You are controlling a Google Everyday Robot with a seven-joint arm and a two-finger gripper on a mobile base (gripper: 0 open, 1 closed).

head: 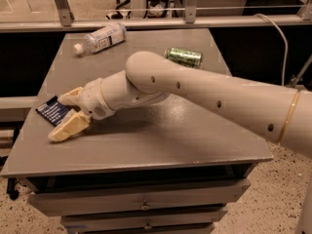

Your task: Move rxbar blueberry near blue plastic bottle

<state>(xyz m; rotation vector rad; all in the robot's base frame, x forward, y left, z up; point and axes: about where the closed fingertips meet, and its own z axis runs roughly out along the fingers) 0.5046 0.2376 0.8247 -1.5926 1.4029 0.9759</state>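
Gripper (67, 113): jaws spread wide, holding nothing; rxbar blueberry (51, 112) lies flat at its 9 o'clock, partly inside the gap; blue plastic bottle (100, 38) well apart at 1 o'clock.

My gripper (66, 113), at the table's (161, 145) left edge, is covering the snack bar's (51, 112) right end; whether my spread fingers (68, 128) are touching it, I cannot tell. My arm (219, 99) is hiding the can's (184, 56) lower edge and running off the picture's right side. The bottle's (100, 38) print is showing too small to read.
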